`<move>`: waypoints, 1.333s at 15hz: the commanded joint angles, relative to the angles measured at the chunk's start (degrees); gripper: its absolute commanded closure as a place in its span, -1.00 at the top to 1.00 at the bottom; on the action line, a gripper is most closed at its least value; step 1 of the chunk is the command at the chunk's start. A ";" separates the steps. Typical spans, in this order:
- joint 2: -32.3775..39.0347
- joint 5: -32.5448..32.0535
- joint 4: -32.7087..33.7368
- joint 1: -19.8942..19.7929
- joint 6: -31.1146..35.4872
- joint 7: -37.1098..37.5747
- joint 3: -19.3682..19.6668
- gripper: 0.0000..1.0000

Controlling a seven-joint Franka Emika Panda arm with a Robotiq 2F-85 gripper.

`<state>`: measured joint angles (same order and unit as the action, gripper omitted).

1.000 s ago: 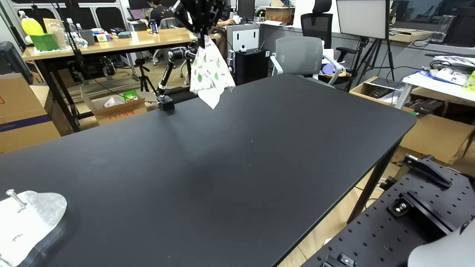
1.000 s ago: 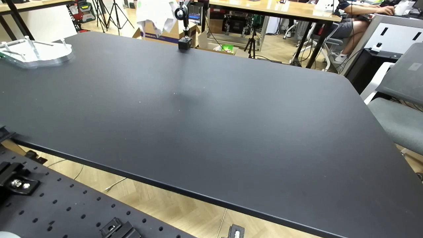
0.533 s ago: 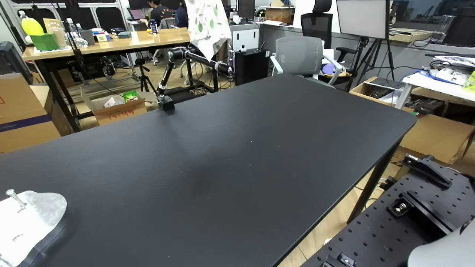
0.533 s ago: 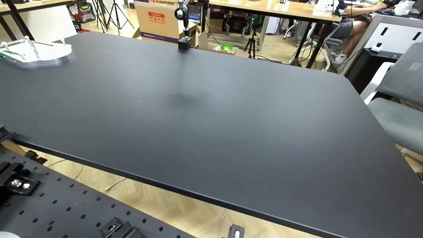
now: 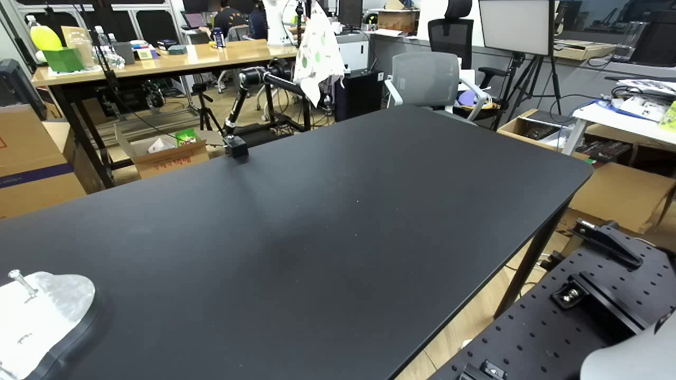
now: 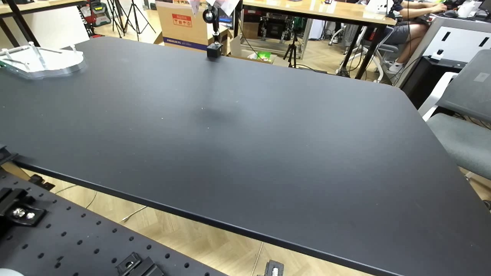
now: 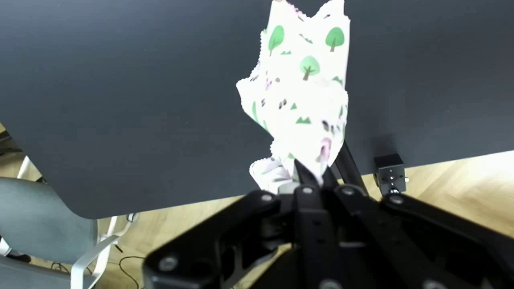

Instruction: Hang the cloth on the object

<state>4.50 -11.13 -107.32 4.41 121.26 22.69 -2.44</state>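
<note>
White cloth [image 7: 307, 88]: one, printed; three whole green trees counted on its face in the wrist view, further motifs folded or blurred. Hung in the air above the black table [image 6: 268, 145], off its top, near the edge bearing the stand.
Gripper [image 7: 316, 176]: one, above that same edge of the black table, grasping the cloth.
Fingers [image 7: 304, 172]: two, drawn close together, the narrow gap taken up by bunched fabric.
Held: one item, the white cloth, pinched at its upper end, loose corners dangling.
Jointed stand [image 5: 251, 78]: one, black, its foot at the table's edge; its bar was partly hidden by the cloth. Contact between the two could not be told.
Pegged panel [image 6: 57, 63]: one, white, on the table toward one end, well apart from the cloth; several pegs, exact number not legible.
Grey chair [image 5: 425, 79]: one, two white armrests, just beside the table's other end.
Perforated plate [image 5: 533, 327]: one, alongside the table, floor showing between.
</note>
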 commanded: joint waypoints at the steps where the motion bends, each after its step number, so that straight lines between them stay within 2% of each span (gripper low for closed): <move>1: 3.30 0.94 1.56 0.22 -1.09 1.94 0.10 -0.98; 5: 4.50 1.89 0.92 0.75 -2.01 1.61 0.17 -0.98; 6: 4.54 2.00 0.67 0.82 -2.68 1.54 0.22 -0.83; 7: 4.54 2.27 0.66 0.83 -3.58 1.38 0.24 -0.38; 9: 4.29 2.63 0.72 0.80 -4.67 1.52 0.32 -0.31; 10: 3.99 2.50 0.79 0.86 -4.93 1.61 0.32 -0.21; 18: 0.18 1.91 2.21 1.43 -4.74 2.16 -0.34 0.88; 19: 1.39 2.14 1.17 1.02 -3.29 0.09 -0.24 0.53; 20: 0.82 2.13 1.31 1.07 -3.30 0.10 -0.36 0.67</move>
<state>5.29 -9.00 -106.11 5.57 118.08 22.81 -2.69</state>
